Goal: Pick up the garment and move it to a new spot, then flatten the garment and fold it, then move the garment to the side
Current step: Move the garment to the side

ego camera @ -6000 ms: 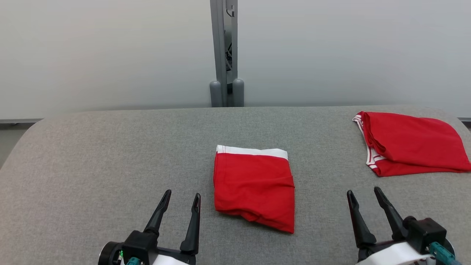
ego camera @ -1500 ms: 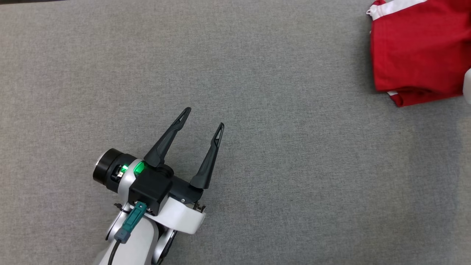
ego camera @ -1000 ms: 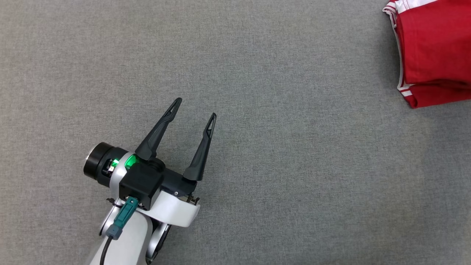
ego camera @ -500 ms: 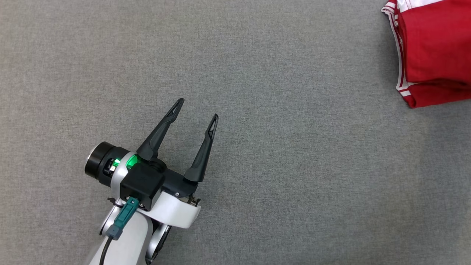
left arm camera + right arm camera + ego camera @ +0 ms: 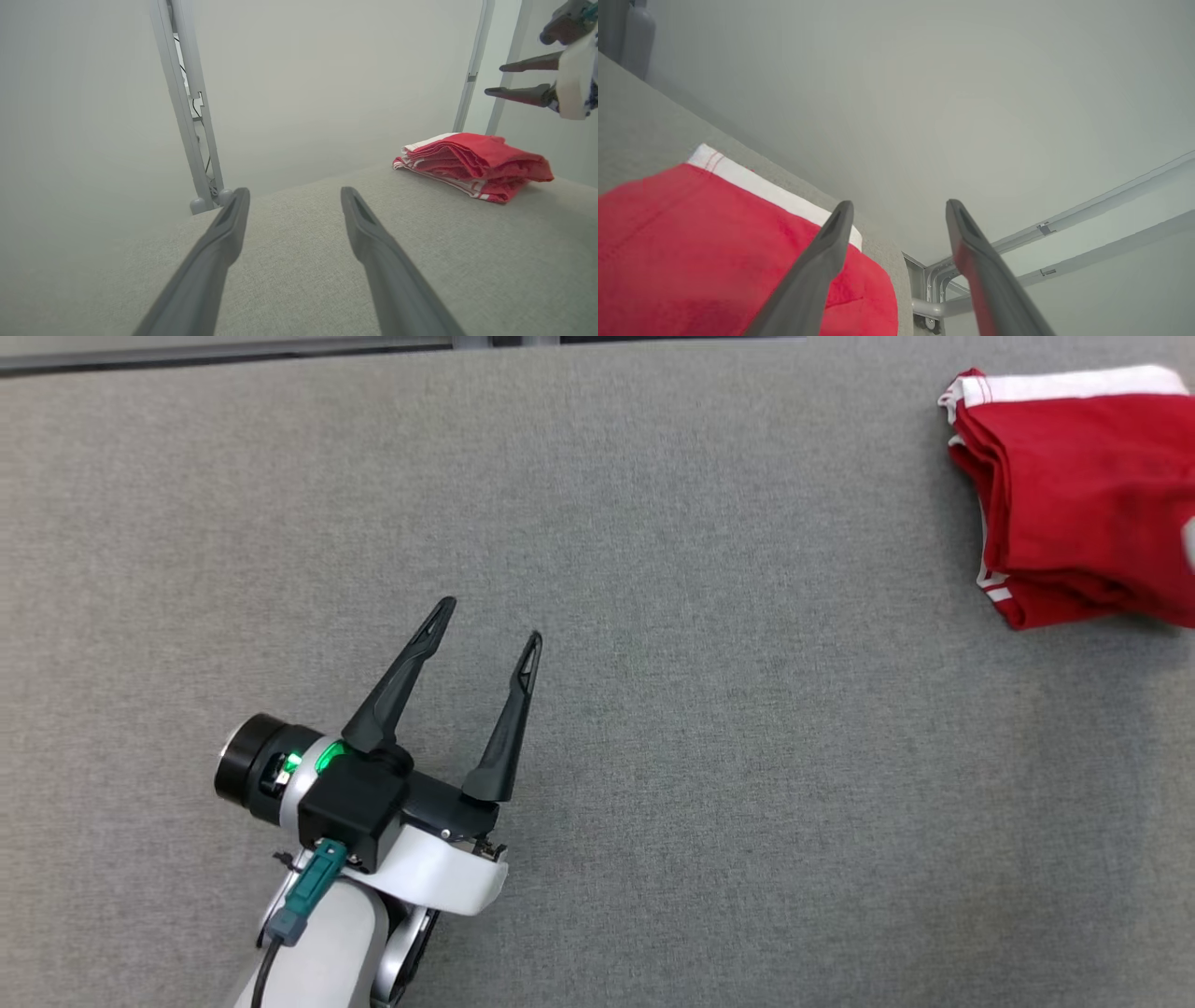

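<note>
- Folded red garment (image 5: 1074, 495) is lying at the far right of the grey table (image 5: 747, 756), running off the right edge of the head view.
- Its white band is facing the far edge; thin white stripes are showing along its left side.
- In the left wrist view the garment (image 5: 472, 163) is sitting as a low stack of several layers; can't tell where one layer ends and the next starts.
- Left gripper (image 5: 489, 623) is hovering over the near-left part of the table, well apart from the garment, fingers pointing far and a bit right.
- Its two dark fingers are standing spread wide with nothing between them; same in its own view (image 5: 294, 193), bare table (image 5: 467, 261) beneath.
- A green light is glowing on the left wrist.
- Right gripper (image 5: 495, 80) is hanging in the air above the right end of the garment, not touching it, fingers pointing left in that view.
- Its fingers are spread apart and pinching nothing; in its own view (image 5: 900, 206) the garment (image 5: 714, 242) is lying below the left finger, white band toward the far table (image 5: 626, 116) edge.
- A grey metal post (image 5: 187, 102) is standing behind the table against a pale wall.
- Metal rails (image 5: 1064, 233) are running along the wall past the table corner.
</note>
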You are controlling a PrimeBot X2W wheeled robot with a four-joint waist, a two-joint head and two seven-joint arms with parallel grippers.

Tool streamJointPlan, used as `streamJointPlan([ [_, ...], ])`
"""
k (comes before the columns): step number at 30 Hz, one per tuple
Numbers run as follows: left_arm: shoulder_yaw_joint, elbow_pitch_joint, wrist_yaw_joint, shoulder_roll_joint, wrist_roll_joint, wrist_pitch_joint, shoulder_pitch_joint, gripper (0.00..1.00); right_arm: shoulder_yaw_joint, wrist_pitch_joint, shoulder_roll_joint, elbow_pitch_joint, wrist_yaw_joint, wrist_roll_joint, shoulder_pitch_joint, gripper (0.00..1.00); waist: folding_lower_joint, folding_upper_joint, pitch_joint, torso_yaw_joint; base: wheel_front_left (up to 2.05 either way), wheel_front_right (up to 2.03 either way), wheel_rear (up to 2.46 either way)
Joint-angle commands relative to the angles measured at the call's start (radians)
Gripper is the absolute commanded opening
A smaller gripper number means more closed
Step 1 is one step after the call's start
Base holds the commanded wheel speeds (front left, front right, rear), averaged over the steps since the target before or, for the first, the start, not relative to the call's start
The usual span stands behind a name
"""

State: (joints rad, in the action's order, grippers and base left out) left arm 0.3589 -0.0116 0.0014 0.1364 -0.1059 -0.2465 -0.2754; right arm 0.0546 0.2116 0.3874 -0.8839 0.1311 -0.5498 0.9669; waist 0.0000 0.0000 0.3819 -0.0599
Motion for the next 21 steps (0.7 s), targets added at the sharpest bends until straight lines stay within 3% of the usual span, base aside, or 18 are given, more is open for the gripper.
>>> streamJointPlan([
  [1, -0.011, -0.006, 0.01, -0.008, -0.02, 0.001, 0.014, 1.0, 0.041, 0.02, -0.034, 0.003, -0.001, 0.041, -0.025, 1.0, 0.0, 0.0, -0.028, 0.006, 0.0, 0.0, 0.0],
  [6, -0.037, -0.021, 0.042, -0.029, -0.069, -0.005, 0.054, 1.0, 0.114, 0.051, -0.146, -0.001, -0.001, 0.183, -0.088, 1.0, 0.0, 0.0, -0.098, 0.032, 0.0, 0.0, 0.0],
  [11, -0.065, -0.036, 0.074, -0.04, -0.108, -0.008, 0.109, 1.0, 0.065, 0.055, -0.231, 0.105, -0.001, 0.358, -0.217, 1.0, 0.0, 0.0, -0.178, 0.071, 0.0, 0.0, 0.0],
  [17, -0.101, -0.063, 0.097, -0.049, -0.159, -0.011, 0.165, 1.0, -0.041, 0.055, -0.267, 0.258, -0.001, 0.51, -0.393, 1.0, 0.0, 0.0, -0.255, 0.104, 0.0, 0.0, 0.0],
  [21, -0.12, -0.086, 0.105, -0.056, -0.194, -0.013, 0.204, 1.0, -0.073, 0.055, -0.271, 0.432, -0.001, 0.581, -0.552, 1.0, 0.0, 0.0, -0.311, 0.134, 0.0, 0.0, 0.0],
])
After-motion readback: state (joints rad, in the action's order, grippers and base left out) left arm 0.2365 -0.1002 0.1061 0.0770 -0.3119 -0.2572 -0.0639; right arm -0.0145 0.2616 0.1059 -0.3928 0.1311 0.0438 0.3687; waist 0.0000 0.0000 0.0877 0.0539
